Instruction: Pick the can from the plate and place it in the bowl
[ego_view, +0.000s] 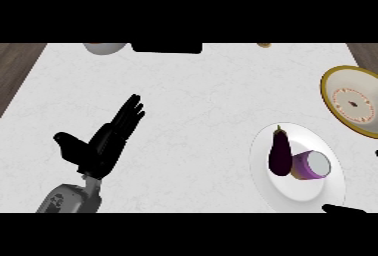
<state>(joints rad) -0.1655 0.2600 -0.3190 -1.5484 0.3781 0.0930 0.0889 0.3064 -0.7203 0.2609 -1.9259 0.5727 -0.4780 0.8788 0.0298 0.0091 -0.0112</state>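
Purple can lying on white plate, touching eggplant on plate's left half; gold-rimmed bowl just beyond plate. Left hand well left of plate, fingers straight, apart, holding nothing. Right hand at plate's near edge, fingers' state unclear.

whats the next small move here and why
Probably bring the right hand, only just showing at the lower edge, up toward the can. The can lies on the plate beside the eggplant, untouched; the bowl waits beyond.

Left hand black, slender fingers; grey forearm with dark markings
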